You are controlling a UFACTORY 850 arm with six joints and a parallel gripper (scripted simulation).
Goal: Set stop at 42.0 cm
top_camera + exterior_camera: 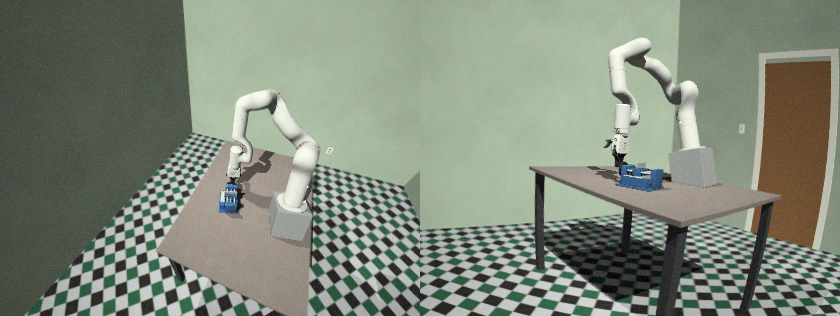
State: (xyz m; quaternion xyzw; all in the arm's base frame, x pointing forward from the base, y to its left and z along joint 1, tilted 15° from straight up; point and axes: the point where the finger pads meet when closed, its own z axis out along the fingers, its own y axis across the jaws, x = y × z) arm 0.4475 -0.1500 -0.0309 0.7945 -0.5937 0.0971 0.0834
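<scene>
Handwheel and stop both belong to the small blue block-shaped fixture with pale rails along its top (229, 199), which sits on the brown rectangular table top (235, 250) a little in front of the arm's grey box pedestal (287, 227). The wheel itself is too small to make out in either view; judging by where the fingers come down, it is at the fixture's far end, the end away from the table's near edge. No scale marking is readable, so how close the stop stands to the target cannot be told.

The dark two-finger gripper (620, 161) hangs straight down from the white jointed arm (280, 120) onto that far end. Its fingers are pinched nearly together on something narrow, which I take to be the handwheel. The wrist looks upright above it.

From here the main risk, as I judge it, is overshooting: with a wheel this small, a slight extra twist could carry the stop past the set value, and backing off might add slack. The grip could also slip on the wheel, so the wrist turns while the stop lags. Since the fixture appears to rest loose on the table, a sideways pull might drag it. Opening the fingers while the wrist carries twist could nudge the setting as it lets go.
</scene>
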